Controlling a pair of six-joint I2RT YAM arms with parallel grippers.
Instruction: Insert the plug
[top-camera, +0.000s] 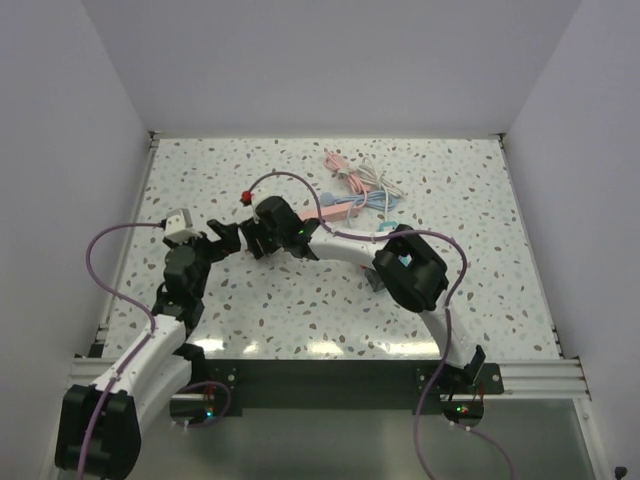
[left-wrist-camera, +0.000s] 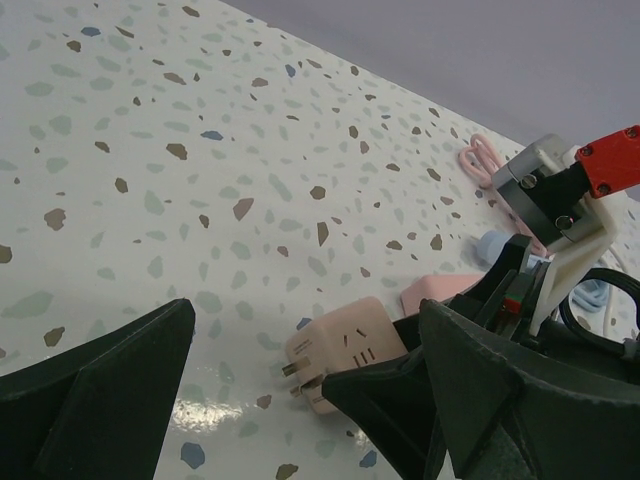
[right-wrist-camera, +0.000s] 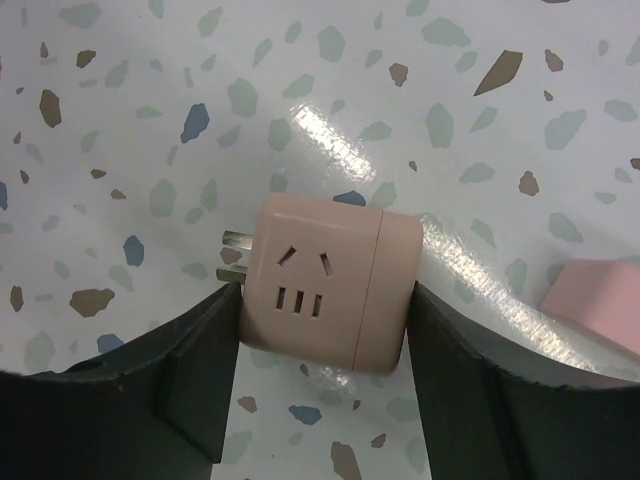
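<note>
- Terrazzo-patterned table: one, carrying everything; white walls stand on three sides
- Arms: two. The right arm reaches across to left of centre, and the left arm comes up from its own corner, so both claws meet at one spot
- Right gripper: closed on the task's thing, one finger against each of two opposite side faces, with no gap showing on either side in the right wrist view
- Left gripper: fingers spread wide and holding nothing. It sits just beside the right claw and looks at the same thing from low down
- Cable bundle: one loose tangle of pink, white and pale blue leads, toward the far side of the table and well apart from both claws. I cannot count the leads
- Pink cube adapter: one, resting on the table left of centre, hidden under the claws in the top view. Its socket face is turned up, showing a pair of slanted slots and a row of three short slots
- Pink block: one, lying near the cube, on the side away from the prongs and not touching it. Whether it is the receiving socket I cannot tell
- Prongs: two flat metal blades show, sticking out level with the table from the side face that one of the right claw's fingers presses on
- The relation that counts: the plug axis lies flat and in line with the grip, with the blades pointing away from the pink block. My guess is the cube needs turning before it can be pushed home
</note>
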